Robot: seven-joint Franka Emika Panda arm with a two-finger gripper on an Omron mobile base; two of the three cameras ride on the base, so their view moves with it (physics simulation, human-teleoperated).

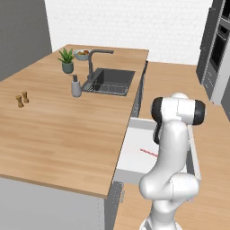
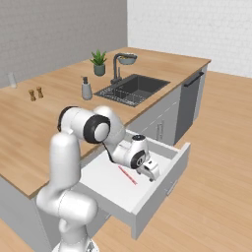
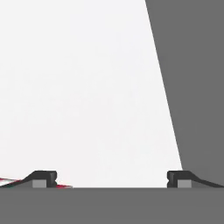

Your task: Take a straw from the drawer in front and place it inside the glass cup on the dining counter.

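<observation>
1. Gripper (image 2: 150,173): spread wide, nothing held between the fingertips (image 3: 42,178); lowered into the drawer (image 2: 167,184), close above its white floor, just beside the straw's near end.
2. Straw (image 2: 127,175): thin red-and-white stick, flat on the drawer floor toward the middle; one end peeks past the left fingertip in the hand view (image 3: 8,180), just inside the gap, not yet bracketed.
3. Handling, judged: very light, slender, probably hollow and easily crushed or rolled; smooth, apt to slip or pivot if pinched near an end. Best taken near mid-length, across its axis, with gentle closure.
4. Drawer: pulled fully open, white inside, grey front panel; otherwise bare.
5. Dining counter (image 1: 58,134): wood-grain top, above and behind the drawer.
6. Glass cup (image 2: 12,80): far across the counter, well apart from the drawer, past two wooden shakers (image 2: 35,93).
</observation>
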